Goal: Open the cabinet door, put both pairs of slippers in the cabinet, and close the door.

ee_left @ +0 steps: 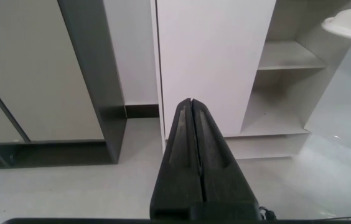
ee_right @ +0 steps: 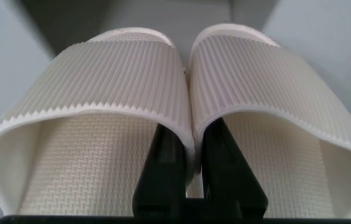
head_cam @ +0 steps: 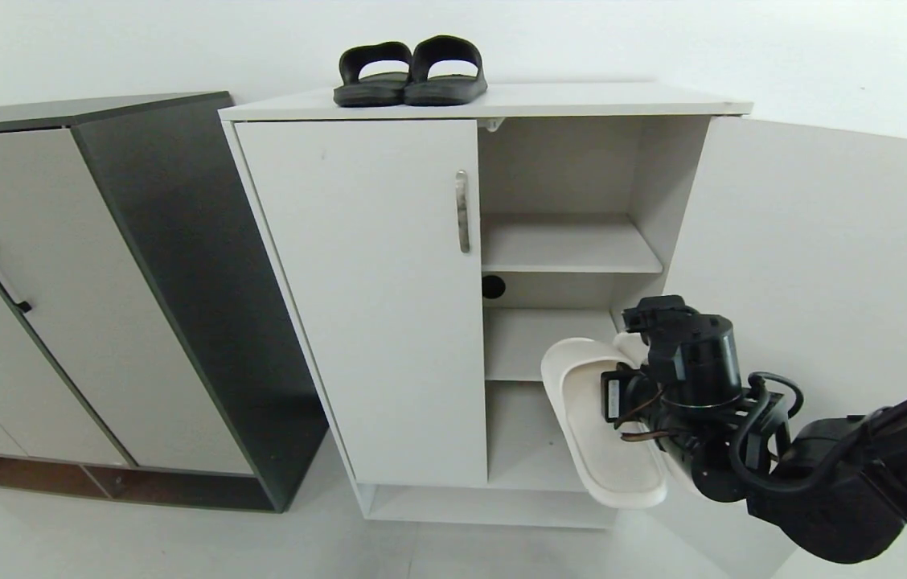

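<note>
A pair of black slippers (head_cam: pixel 411 74) stands on top of the white cabinet (head_cam: pixel 502 100). The cabinet's right door (head_cam: pixel 823 257) is swung wide open and its left door (head_cam: pixel 365 297) is shut. My right gripper (head_cam: pixel 634 402) is shut on a pair of white slippers (head_cam: pixel 602 434), holding them tilted in front of the open lower compartment. In the right wrist view its fingers (ee_right: pixel 163 168) pinch the inner straps of the white slippers (ee_right: pixel 126 81) together. My left gripper (ee_left: pixel 191 104) is shut on nothing, low over the floor facing the cabinet.
The open side has shelves (head_cam: pixel 570 245) with nothing on them. A grey and dark cabinet (head_cam: pixel 84 281) with a black handle stands close on the left. Bare floor (ee_left: pixel 70 186) lies in front of both cabinets.
</note>
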Controlling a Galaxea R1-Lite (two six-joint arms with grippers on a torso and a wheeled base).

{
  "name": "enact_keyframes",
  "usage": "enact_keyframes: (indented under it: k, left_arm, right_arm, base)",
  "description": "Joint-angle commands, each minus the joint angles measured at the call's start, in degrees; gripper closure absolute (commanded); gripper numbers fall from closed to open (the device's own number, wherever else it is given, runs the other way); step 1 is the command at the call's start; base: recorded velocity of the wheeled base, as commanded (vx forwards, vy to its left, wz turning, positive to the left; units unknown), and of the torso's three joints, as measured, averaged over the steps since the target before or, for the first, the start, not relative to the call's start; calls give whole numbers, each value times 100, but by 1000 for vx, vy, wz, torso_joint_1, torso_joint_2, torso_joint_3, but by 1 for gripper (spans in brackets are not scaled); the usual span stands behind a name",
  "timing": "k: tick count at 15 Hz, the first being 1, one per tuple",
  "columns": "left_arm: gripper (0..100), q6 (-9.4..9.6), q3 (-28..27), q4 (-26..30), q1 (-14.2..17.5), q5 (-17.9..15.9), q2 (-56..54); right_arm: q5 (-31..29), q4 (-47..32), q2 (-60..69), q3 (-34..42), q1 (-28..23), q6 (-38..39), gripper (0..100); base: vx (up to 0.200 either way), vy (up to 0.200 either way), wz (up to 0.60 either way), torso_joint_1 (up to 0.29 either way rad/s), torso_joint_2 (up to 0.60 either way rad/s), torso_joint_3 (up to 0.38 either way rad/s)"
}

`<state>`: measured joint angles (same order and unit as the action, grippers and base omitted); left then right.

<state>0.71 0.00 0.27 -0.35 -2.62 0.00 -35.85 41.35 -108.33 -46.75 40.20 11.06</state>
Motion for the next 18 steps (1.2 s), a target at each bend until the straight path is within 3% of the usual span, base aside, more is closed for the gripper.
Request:
enact_keyframes:
  k: [1,5,10,18]
  left_arm:
    - [100,17,0,0,0,-2,9]
    - [100,-18,0,0,0,7,9]
    - [100,8,0,0,0,7,9]
    - [100,0,0,0,0,7,9]
  right_arm:
    - [87,224,-479,-220,383,-16,100]
    - [96,426,-1472,-853,242,11,100]
    - [96,418,-1586,-959,242,134,100]
    - [-159,532,-1718,-941,242,274,100]
  base:
    - [0,0,0,0,0,0]
    - [0,0,0,0,0,0]
    - [0,0,0,-1,0,-21]
    - [0,0,0,2,2,-189]
